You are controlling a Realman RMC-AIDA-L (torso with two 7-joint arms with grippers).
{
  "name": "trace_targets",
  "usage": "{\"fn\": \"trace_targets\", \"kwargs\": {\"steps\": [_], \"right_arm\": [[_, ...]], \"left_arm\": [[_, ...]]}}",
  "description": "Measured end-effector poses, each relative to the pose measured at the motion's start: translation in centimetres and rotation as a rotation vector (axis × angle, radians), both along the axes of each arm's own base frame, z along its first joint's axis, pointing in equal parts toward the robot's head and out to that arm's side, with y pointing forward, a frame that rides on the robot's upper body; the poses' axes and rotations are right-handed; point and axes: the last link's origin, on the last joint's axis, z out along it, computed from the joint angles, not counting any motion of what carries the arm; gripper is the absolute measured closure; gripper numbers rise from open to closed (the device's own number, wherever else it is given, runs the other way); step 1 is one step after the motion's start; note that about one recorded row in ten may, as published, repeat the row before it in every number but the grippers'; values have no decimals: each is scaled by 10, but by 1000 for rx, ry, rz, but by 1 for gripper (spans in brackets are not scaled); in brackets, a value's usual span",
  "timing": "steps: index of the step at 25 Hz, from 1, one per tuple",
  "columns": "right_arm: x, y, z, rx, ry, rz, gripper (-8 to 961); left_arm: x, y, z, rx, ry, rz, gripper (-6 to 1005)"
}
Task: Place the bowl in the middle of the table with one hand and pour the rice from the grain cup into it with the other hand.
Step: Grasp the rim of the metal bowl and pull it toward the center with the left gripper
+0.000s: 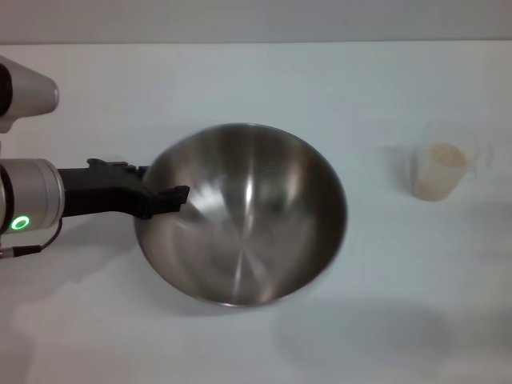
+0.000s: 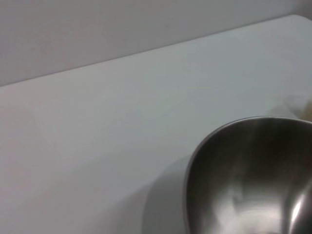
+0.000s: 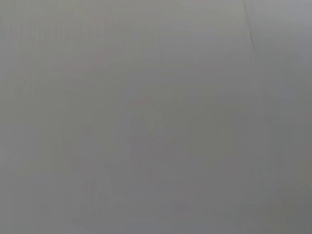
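— What do the fingers hold?
— The left gripper [image 1: 164,196] is still closing on the left rim of the bowl [image 1: 248,216], which sits mid-table [image 1: 240,80], tilted.
— Anything nearby?
— The grain cup [image 1: 440,170], with rice [image 1: 446,154] inside, stands well apart on the bowl's right. Nothing lies between them.

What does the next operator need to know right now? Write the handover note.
Left gripper: closing on the bowl, fingers still open at its left rim; the bowl appears tilted, roughly mid-table.
Right gripper: not in view; its wrist camera shows only a blank grey surface.
Grain cup: upright on the table, to the right of the bowl and apart from it, with the rice inside.
Done: left gripper brought to the bowl.
Left: grasp the bowl, set it down flat and release it; take the cup with the right gripper and pour the rice into the bowl.
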Motion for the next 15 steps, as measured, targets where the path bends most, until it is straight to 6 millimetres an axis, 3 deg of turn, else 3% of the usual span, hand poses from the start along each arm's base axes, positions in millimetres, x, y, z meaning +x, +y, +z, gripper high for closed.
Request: {"fn": "trace_targets", "kwargs": {"steps": [6,15], "right_arm": [[0,0,0,0,0,-1,126],[0,0,0,0,0,1,126]], "left_arm": [[5,1,-2,-16,2,-21,301],[7,3,-3,-21,3,-27,695]]}}
